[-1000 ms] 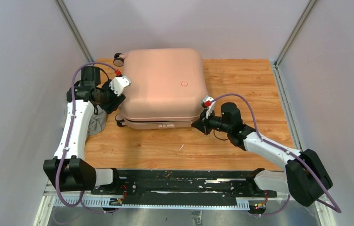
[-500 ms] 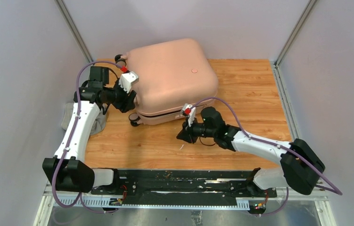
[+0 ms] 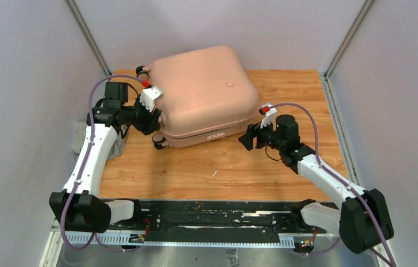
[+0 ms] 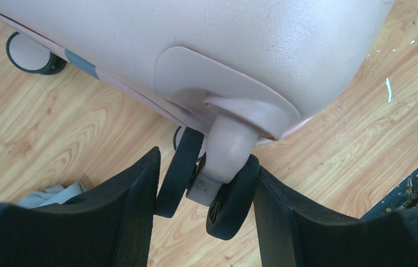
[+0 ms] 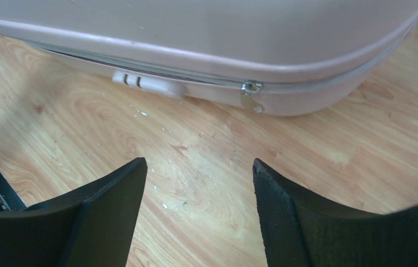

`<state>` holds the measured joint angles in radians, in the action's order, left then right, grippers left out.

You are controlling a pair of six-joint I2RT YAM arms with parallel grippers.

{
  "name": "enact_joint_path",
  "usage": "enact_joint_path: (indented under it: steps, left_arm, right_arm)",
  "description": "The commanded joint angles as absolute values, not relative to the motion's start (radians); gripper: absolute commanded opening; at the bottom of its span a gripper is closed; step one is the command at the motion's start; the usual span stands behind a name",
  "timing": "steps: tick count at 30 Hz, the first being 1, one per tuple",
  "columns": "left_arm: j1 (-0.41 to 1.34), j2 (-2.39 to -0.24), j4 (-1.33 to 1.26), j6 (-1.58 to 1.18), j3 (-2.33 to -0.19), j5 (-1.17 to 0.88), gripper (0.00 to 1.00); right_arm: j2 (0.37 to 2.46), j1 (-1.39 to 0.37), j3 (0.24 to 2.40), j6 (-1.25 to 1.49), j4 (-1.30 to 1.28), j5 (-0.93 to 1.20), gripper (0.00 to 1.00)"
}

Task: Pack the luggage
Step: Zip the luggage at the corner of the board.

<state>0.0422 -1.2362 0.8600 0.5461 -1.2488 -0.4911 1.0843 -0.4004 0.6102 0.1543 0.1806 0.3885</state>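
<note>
Right gripper (image 3: 246,139) swung rightward, luggage (image 3: 201,89) just ahead.

Nothing readable on the luggage (image 3: 201,89), seemingly unmarked

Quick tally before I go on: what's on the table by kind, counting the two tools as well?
Pink luggage: 1
Crumpled grey cloth: 1
Tools: 2, the left tool clamped on a spinner wheel of the luggage, the right tool open and empty
Total: 4
</note>
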Motion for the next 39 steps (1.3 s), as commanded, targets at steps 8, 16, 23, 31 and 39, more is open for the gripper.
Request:
enact_joint_path:
  steps: [8, 16, 23, 31, 39]
  left_arm:
    - [0.1, -1.183, 0.744, 0.467, -1.254, -0.476, 0.0]
    - [0.118, -1.18, 0.745, 0.462, -1.268, -0.459, 0.0]
    - [0.121, -1.17, 0.745, 0.458, -1.267, -0.462, 0.0]
    - [0.121, -1.163, 0.75, 0.463, -1.273, -0.452, 0.0]
    - [0.123, -1.162, 0.759, 0.463, -1.284, -0.451, 0.0]
  right_arm:
    - [1.262, -0.388, 0.633, 0.164, 0.337, 0.337, 0.56]
    - [1.351, -0.409, 0.661, 0.135, 0.435, 0.216, 0.51]
    - [1.382, -0.408, 0.669, 0.085, 0.497, 0.203, 0.51]
    - [1.413, -0.4, 0.652, 0.055, 0.636, 0.27, 0.41]
    - [1.444, -0.376, 0.654, 0.062, 0.682, 0.33, 0.21]
